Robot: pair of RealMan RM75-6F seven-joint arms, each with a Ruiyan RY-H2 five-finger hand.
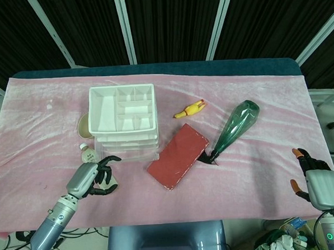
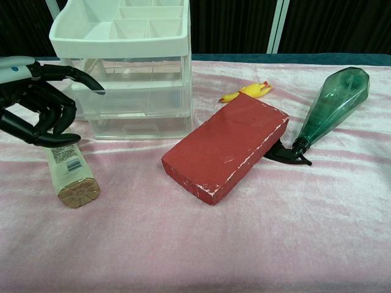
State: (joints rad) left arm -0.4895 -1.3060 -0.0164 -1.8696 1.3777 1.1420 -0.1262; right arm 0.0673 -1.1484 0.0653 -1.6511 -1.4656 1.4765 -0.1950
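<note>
A cream lotion bottle (image 2: 69, 172) lies on the pink cloth (image 2: 195, 244), its flat base toward the chest camera. My left hand (image 2: 38, 105) hangs just over the bottle's far end with curled, spread fingers; one finger points toward the white drawer unit (image 2: 131, 61). In the head view the left hand (image 1: 95, 178) covers most of the bottle (image 1: 88, 155). I see no grip on it. My right hand (image 1: 313, 176) sits over the table's near right corner, fingers apart, holding nothing.
A red brick (image 1: 177, 156) lies in the middle, and a green spray bottle (image 1: 234, 128) lies on its side to its right. A yellow rubber chicken (image 1: 188, 109) lies behind the brick. A tan round object (image 1: 82, 128) peeks out left of the drawer unit (image 1: 123, 119).
</note>
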